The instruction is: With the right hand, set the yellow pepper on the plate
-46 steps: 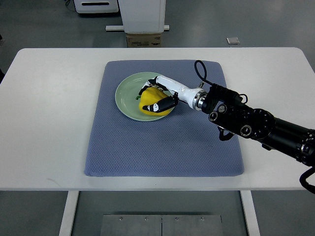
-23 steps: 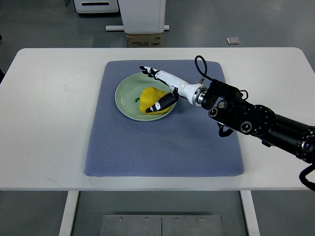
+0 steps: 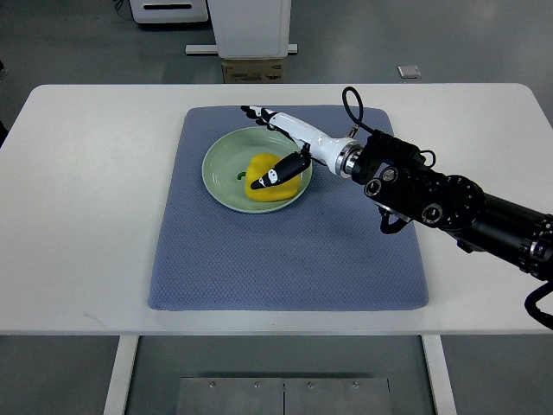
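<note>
We see the pepper lying on the plate, toward the plate's right side, yellow with a short green stem pointing left. The plate is pale green and sits on a blue mat, in the mat's far half and left of its middle, well inside its edges. The mat lies on a white table, roughly centred, with bare table showing all round it.

Our right hand reaches in from the table's right edge on a black arm that crosses the mat's right side. The hand is released: its fingers are stretched out straight and point toward the mat's far left corner, passing over the far right rim of the plate and holding nothing. The thumb angles away from them, down over the top of the pepper; we cannot tell whether its dark tip touches the pepper or just hangs above it. The white palm lies beside the plate's right rim.

A black cable loops up from the wrist near the mat's far edge.

Beyond the table's far edge stand a white pedestal and a cardboard box on the grey floor.
</note>
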Motion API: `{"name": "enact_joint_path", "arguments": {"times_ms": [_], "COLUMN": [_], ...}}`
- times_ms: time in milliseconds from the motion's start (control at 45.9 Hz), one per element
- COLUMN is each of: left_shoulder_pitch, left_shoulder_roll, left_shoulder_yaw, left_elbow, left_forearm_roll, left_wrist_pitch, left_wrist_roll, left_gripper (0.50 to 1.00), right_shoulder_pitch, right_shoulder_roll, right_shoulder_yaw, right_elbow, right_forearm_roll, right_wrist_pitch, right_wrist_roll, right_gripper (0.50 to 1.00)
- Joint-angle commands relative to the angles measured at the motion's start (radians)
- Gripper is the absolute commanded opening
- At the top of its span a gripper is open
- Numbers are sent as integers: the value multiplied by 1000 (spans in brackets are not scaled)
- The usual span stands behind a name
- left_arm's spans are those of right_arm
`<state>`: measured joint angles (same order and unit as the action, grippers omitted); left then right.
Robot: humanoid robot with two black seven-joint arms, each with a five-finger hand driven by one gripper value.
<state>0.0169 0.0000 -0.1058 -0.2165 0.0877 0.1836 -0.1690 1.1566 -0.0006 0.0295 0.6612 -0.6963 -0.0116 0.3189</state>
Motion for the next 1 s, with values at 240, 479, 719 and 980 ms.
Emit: {"name": "enact_joint_path", "arguments": {"times_ms": [240,479,719,980], "left_shoulder_pitch": [0,0,0,0], "left_shoulder_roll": [0,0,0,0], "left_shoulder_yaw": [0,0,0,0], "left_elbow": [-1,0,0,-1], "left_forearm_roll": [0,0,1,0], "left_wrist_pitch": [1,1,-1,1], "left_wrist_roll": [0,0,0,0], "left_gripper": [1000,1000,1000,1000], "right_shoulder_pitch": [-15,-77,-158,-236], "right_shoulder_roll": [-108,-142,-154,-153], "right_shoulder_yaw": [84,230,394,558], "right_elbow": [-2,0,0,-2], "right_forearm_roll": [147,164,164,164], "right_wrist_pitch": [-1,-1,-1,-8], "right_wrist_roll": [-4,-35,-60,-70], "right_gripper": [1000,1000,1000,1000]}}
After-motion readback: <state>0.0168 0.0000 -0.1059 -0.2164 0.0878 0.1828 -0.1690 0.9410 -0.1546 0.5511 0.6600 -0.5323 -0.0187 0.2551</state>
